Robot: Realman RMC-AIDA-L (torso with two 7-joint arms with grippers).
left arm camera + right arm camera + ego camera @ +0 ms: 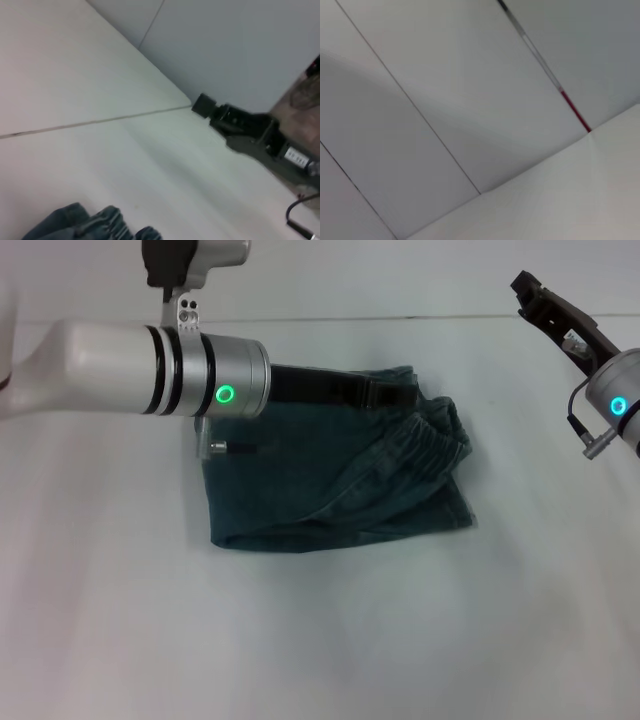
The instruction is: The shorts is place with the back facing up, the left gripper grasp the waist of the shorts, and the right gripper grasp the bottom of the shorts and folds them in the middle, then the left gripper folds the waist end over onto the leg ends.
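The blue-green denim shorts (300, 490) lie folded in the middle of the white table. The ruffled waist (425, 435) is doubled over onto the right side, and it largely covers the leg ends there. My left gripper (405, 392) reaches in from the left along the far edge of the shorts. Its tip is above the bunched waist fabric and slightly open. The left wrist view shows the denim ruffles (90, 225) close below the camera. My right gripper (522, 285) hangs raised at the far right, away from the cloth. It also shows in the left wrist view (203, 104).
The white tabletop (320, 640) spreads around the shorts on all sides. A seam line (400, 317) crosses the table behind them. The right wrist view shows only pale wall panels (470, 100).
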